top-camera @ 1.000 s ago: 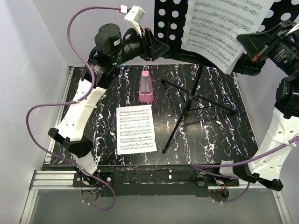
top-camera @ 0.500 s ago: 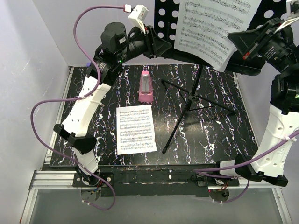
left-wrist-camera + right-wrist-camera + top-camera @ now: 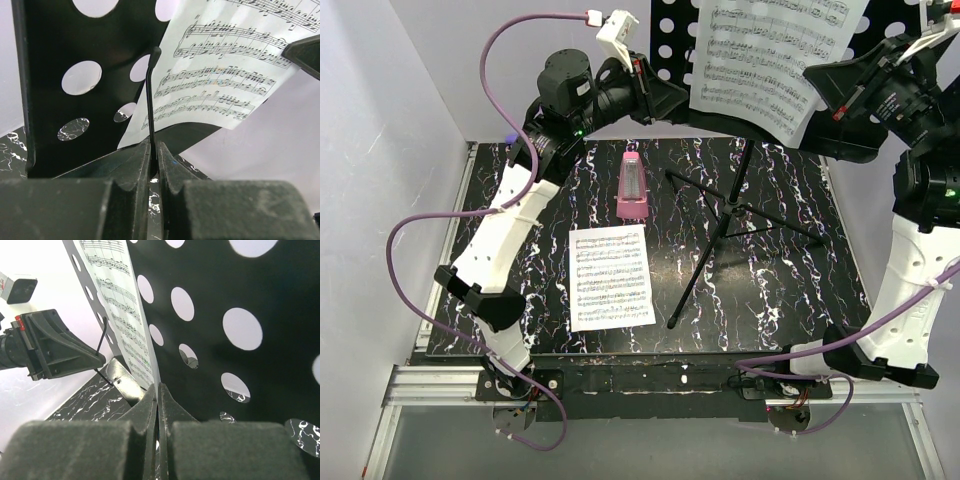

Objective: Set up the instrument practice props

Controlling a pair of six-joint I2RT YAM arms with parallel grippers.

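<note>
The black music stand's perforated desk (image 3: 670, 40) stands at the back, on a tripod (image 3: 720, 235). My left gripper (image 3: 675, 100) is shut on the stand's thin wire page holder (image 3: 151, 100) at the desk's lower left. My right gripper (image 3: 815, 80) is shut on the right edge of a sheet-music page (image 3: 765, 55) held against the desk; the page also shows in the right wrist view (image 3: 127, 325). A second page (image 3: 610, 277) lies flat on the table. The pink metronome (image 3: 631, 185) stands upright behind it.
The tripod's legs spread over the middle and right of the black marbled table (image 3: 790, 280). Purple cables (image 3: 430, 225) loop off the left arm. Grey walls close in the left and back. The table's front rail (image 3: 650, 380) carries both arm bases.
My right gripper has moved left and slightly up with the page, sliding it across the desk. My left gripper has closed on the wire.
</note>
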